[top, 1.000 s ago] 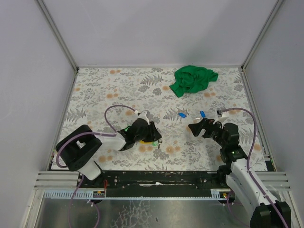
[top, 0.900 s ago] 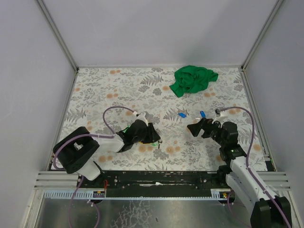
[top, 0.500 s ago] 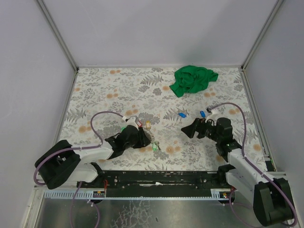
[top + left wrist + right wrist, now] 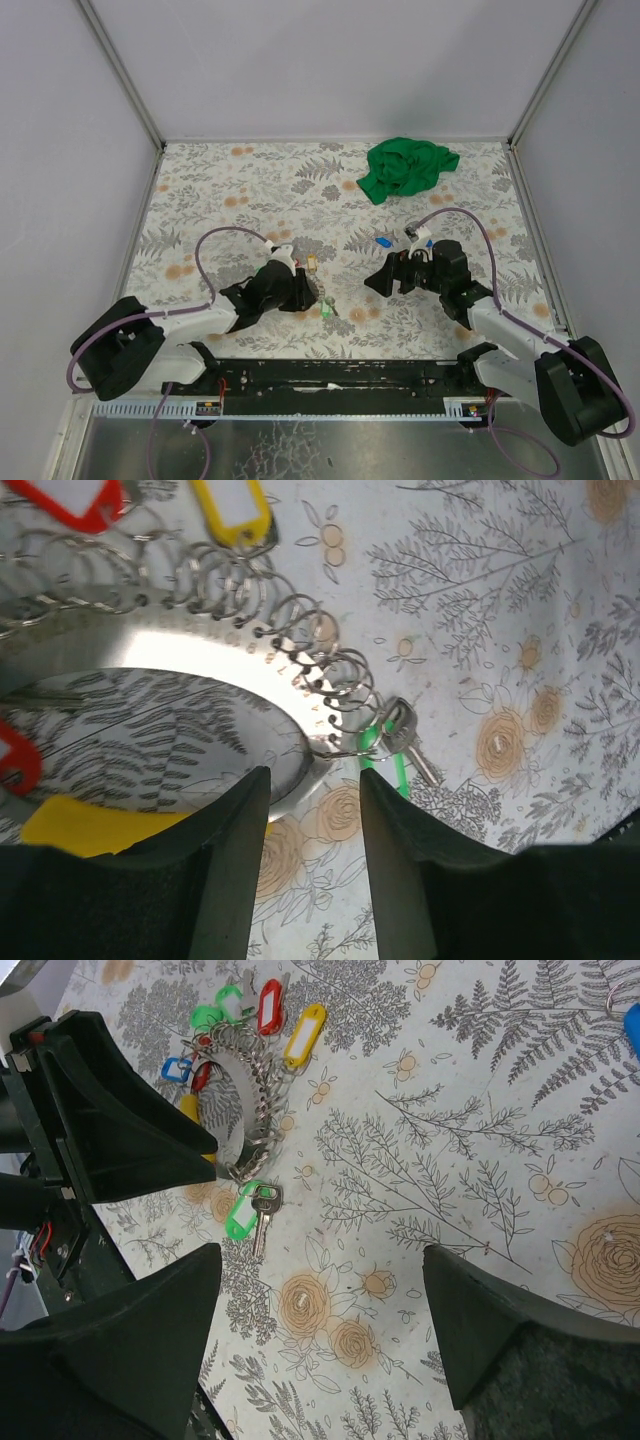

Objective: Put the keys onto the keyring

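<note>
**Item 1.** Keyring (image 4: 285, 695): broad silvery metal loop strung with many small wire split rings. It sits on the near middle of the worktop (image 4: 240, 190), a flat surface with a grey fern and orange flower print.

**Item 2.** Keys (image 4: 268, 1007): small, with red, yellow, green and blue plastic tag heads. Most hang on the loop. One green-tagged metal key (image 4: 255, 1215) lies flat at the loop's near end.

**Item 3.** Loose blue key (image 4: 381, 242): lies on the print, well apart from the loop, just beyond the right pincer.

**Item 4.** Left pincer (image 4: 313, 772): black, low over the worktop. Its jaws are half closed astride the loop's near end but do not clamp it.

**Item 5.** Right pincer (image 4: 320, 1255): black, jaws spread wide with only bare print between them. It points toward the loop and is near it but not touching.

**Item 6.** Crumpled green cloth (image 4: 408, 166): lies at the far right of the worktop.
</note>
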Controlling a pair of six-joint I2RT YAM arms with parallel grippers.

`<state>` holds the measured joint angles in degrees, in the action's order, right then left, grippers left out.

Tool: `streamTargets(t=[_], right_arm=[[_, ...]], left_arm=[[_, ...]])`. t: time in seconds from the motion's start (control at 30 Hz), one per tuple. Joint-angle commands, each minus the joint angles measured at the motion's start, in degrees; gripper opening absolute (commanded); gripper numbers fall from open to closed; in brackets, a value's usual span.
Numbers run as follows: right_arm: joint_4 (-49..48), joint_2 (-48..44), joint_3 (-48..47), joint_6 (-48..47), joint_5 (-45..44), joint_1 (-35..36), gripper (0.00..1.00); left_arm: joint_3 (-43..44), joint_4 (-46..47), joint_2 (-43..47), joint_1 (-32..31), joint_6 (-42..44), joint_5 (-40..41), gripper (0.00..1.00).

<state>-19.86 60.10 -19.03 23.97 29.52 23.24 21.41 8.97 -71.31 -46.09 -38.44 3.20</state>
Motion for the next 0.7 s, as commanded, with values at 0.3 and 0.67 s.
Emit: streamTargets(t=[0.3, 0.67], right_arm=[[-0.88, 1.58, -2.93, -2.23, -1.52, 1.70, 0.87], [-0.89, 3.20, -3.62, -3.06, -1.66, 2.97, 0.86]], left_arm=[[8.37, 3.48, -8.74, 0.19, 5.44, -7.75, 0.36], [7.52, 0.95, -8.07, -0.92, 5.25, -12.88, 0.33]])
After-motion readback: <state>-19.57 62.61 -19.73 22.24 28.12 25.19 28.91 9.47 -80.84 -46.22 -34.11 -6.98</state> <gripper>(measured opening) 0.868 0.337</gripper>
